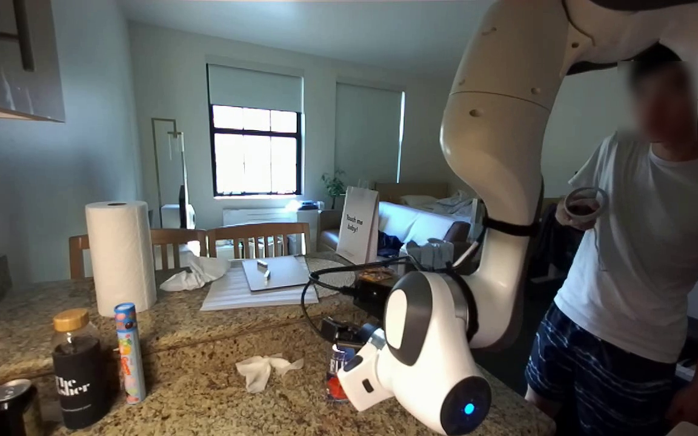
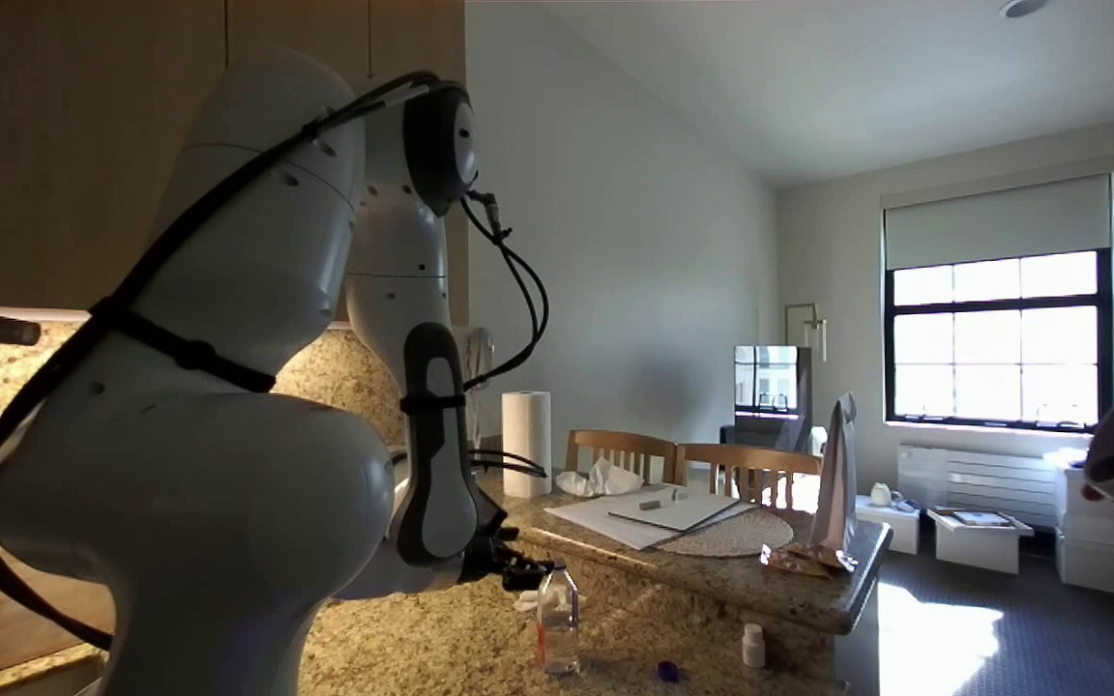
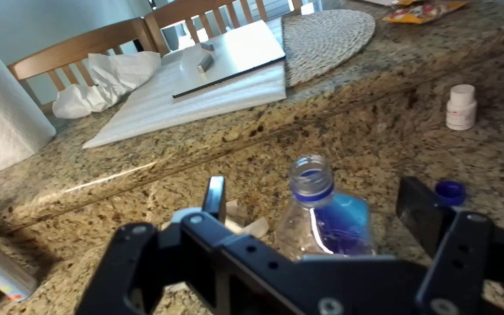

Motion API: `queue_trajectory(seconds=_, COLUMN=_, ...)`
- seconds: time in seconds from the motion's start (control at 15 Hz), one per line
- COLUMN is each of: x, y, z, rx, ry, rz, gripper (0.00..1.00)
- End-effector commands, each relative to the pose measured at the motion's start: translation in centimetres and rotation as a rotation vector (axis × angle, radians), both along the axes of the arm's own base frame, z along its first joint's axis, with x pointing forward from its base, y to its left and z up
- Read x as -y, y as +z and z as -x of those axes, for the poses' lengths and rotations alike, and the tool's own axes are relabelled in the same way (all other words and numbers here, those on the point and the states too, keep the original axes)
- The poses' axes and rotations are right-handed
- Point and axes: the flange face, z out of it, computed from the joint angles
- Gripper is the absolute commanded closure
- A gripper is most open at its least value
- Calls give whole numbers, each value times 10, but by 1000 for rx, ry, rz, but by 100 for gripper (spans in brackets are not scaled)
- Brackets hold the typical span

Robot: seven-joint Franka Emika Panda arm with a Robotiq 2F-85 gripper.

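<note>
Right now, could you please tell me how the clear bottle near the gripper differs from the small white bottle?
The clear bottle is see-through, while the white bottle looks opaque. The clear bottle is uncapped; the white bottle wears a white cap. The clear bottle is larger and nearer the gripper than the white bottle. Both stand upright on the speckled counter.

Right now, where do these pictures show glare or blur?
In both exterior views, the window glares white; in an exterior view, the person's face is blurred; in an exterior view, sunlight whitens part of the floor; in the wrist view, a bright streak marks the clear bottle.
</note>
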Motion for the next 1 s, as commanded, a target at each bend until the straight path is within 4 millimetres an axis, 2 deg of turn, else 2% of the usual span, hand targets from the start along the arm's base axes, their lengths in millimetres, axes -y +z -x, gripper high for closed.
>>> queue_trajectory(seconds=0.0, x=1, y=7, z=18, rx=72, ry=-59, rz=-2, gripper=0)
queue_trajectory(seconds=0.07, x=-5, y=13, z=18, rx=104, ry=-54, rz=-35, gripper=0)
queue_trajectory(seconds=0.13, x=-1, y=1, z=10, rx=56, ry=-43, rz=2, gripper=0)
queue_trajectory(seconds=0.33, x=-5, y=1, z=10, rx=58, ry=-40, rz=-3, gripper=0)
queue_trajectory(seconds=0.53, x=-1, y=6, z=9, rx=158, ry=-173, rz=124, gripper=0)
queue_trajectory(seconds=0.8, x=-8, y=18, z=8, rx=322, ry=-252, rz=269, gripper=0)
queue_trajectory(seconds=0.93, x=-11, y=10, z=2, rx=355, ry=-367, rz=294, gripper=0)
